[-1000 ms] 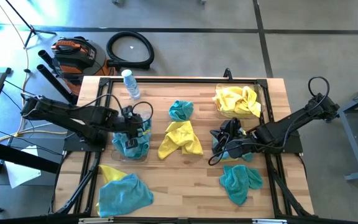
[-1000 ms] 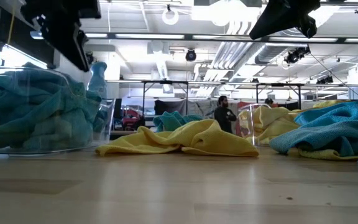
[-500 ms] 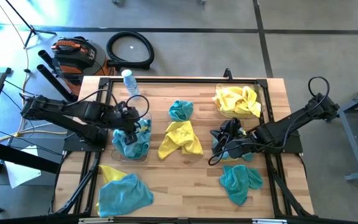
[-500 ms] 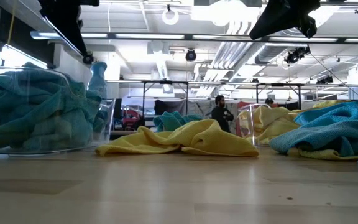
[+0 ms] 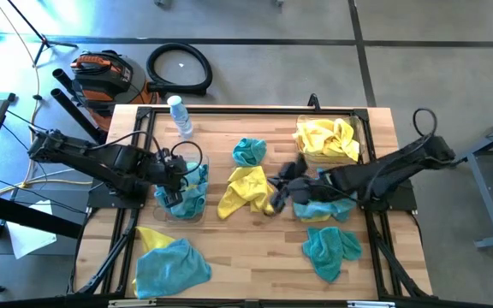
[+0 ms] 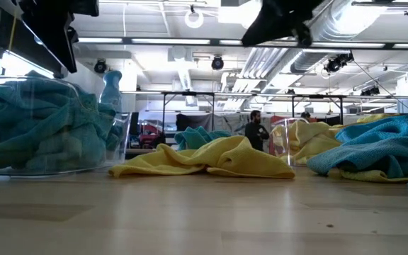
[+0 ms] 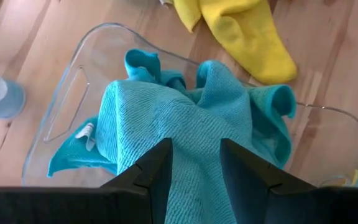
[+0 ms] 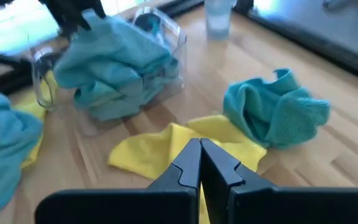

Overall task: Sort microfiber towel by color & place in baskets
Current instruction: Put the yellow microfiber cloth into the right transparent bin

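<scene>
My left gripper [image 5: 175, 174] is open, just above the teal towels [image 7: 166, 118] heaped in the left clear basket [image 5: 197, 208]; teal cloth shows in the gap between its fingers [image 7: 196, 144]. My right gripper [image 5: 274, 198] is shut and empty, high over the right edge of a yellow towel [image 5: 246, 190] that lies flat mid-table; the right wrist view [image 8: 199, 144] shows its fingertips closed above that towel [image 8: 166, 152]. The right clear basket [image 5: 359, 128] at the far right holds yellow towels [image 5: 325, 139].
A teal towel [image 5: 249, 151] lies bunched beyond the yellow one. Another teal towel [image 5: 323, 210] lies under my right arm, one more [image 5: 330, 248] sits near the front right, and a teal one on a yellow one [image 5: 171, 265] sits at the front left. A water bottle [image 5: 179, 115] stands at the far left.
My right gripper has swung toward the table's left edge, from over the teal and yellow pile at the right to above the yellow towel mid-table, staying shut. My left gripper has stayed over the left basket, shifting only slightly.
</scene>
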